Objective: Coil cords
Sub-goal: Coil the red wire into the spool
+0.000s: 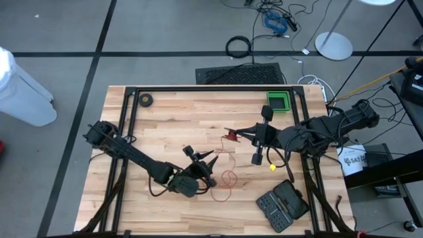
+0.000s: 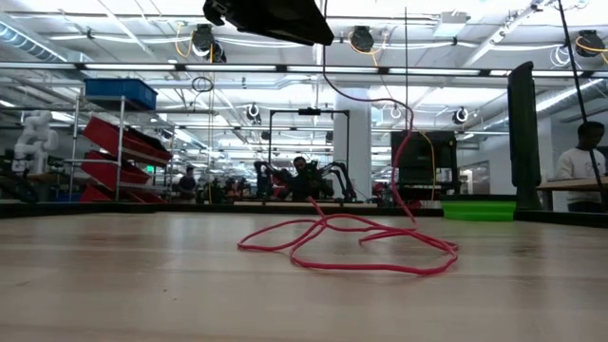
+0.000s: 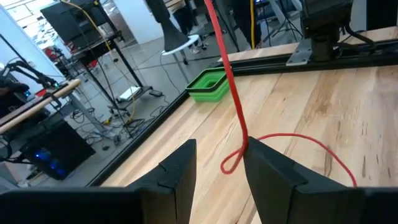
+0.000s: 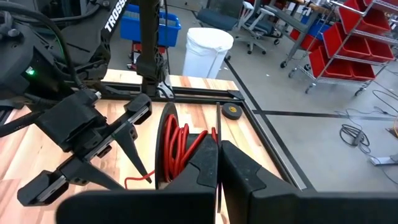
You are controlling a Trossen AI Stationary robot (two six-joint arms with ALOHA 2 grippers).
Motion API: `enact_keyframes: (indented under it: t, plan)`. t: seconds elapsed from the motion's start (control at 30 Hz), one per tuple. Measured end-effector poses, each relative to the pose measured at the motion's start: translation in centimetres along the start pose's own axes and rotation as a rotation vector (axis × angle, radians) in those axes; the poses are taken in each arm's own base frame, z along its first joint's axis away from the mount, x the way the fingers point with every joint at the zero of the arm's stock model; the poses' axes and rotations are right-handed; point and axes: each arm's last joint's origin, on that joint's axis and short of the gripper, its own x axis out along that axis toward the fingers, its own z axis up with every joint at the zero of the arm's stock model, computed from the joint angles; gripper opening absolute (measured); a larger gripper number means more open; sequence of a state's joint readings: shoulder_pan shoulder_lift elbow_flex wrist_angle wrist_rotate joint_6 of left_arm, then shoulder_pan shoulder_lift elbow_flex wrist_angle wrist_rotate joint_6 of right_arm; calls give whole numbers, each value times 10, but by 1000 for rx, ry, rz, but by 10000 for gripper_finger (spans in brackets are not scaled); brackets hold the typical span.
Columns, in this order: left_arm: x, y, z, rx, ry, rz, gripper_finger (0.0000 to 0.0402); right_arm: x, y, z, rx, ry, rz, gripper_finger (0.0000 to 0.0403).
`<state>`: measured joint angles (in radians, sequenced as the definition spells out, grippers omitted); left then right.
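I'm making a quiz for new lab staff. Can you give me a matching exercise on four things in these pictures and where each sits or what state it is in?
Things:
1. red cord
2. green tray
3. black case
4. right end effector

Places or states:
A. far edge of the table
B. shut on the reel
C. looped loosely mid-table
D. near edge, right side

Pairs: 1-C, 2-A, 3-D, 4-B

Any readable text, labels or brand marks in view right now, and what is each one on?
"TROSS": white letters, cut off by the picture's edge, on the left arm in the right wrist view.
"SAT": partial print on the white sign beside the table's right edge; the rest is too small to read.
Nothing readable on the red cord, its reel or the green bin.
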<state>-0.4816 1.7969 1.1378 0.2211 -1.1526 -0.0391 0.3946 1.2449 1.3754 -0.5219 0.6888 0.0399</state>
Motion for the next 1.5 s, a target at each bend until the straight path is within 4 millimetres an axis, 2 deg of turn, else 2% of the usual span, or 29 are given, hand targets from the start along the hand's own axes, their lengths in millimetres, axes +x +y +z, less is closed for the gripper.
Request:
enact_keyframes:
  t: [0.8,1.1,1.37,1.5]
  plan:
    - [9,1,0,-43,13,-102,135,0,0,0,1,-1,1,0]
    - [7,0,0,-33,12,-107,90,0,0,0,1,0,4,0]
    - [7,0,-1,-24,17,-107,15,0,0,0,1,0,4,0]
    - [7,0,-1,-6,18,-124,8,0,0,0,1,0,4,0]
